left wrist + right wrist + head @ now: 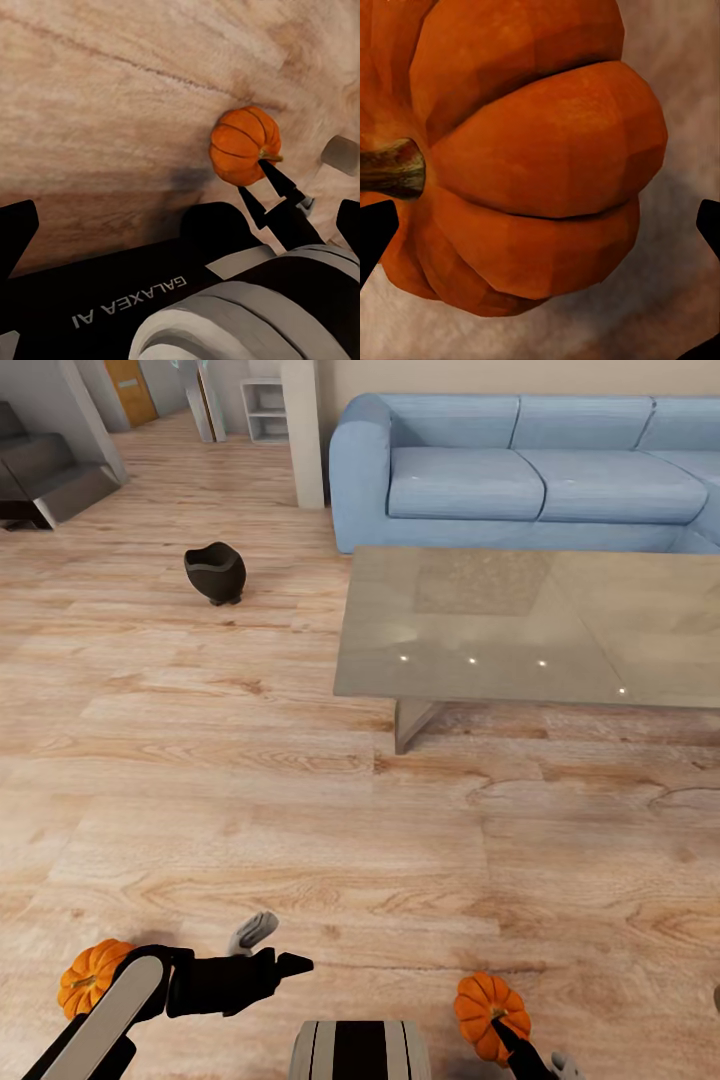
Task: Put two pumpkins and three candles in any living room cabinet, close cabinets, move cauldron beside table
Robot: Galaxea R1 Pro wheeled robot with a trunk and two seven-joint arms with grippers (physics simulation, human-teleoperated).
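Observation:
Two orange pumpkins lie on the plank floor close to me. One pumpkin [88,976] sits by my left forearm, behind the wrist. My left gripper [278,948] points right, open and empty. The other pumpkin [488,1010] [244,144] [540,165] is at my right gripper [535,1055], which is open; its fingertips [375,234] stand on either side of the pumpkin near the stem, and the jaws are not closed on it. The black cauldron [215,572] stands on the floor left of the grey coffee table [480,660]. A small beige candle [341,154] lies well to the right of the right pumpkin.
A blue sofa [520,470] runs behind the coffee table. A white pillar [305,435] stands at the sofa's left end. Dark steps [50,480] are at far left. Open wood floor stretches between me and the table.

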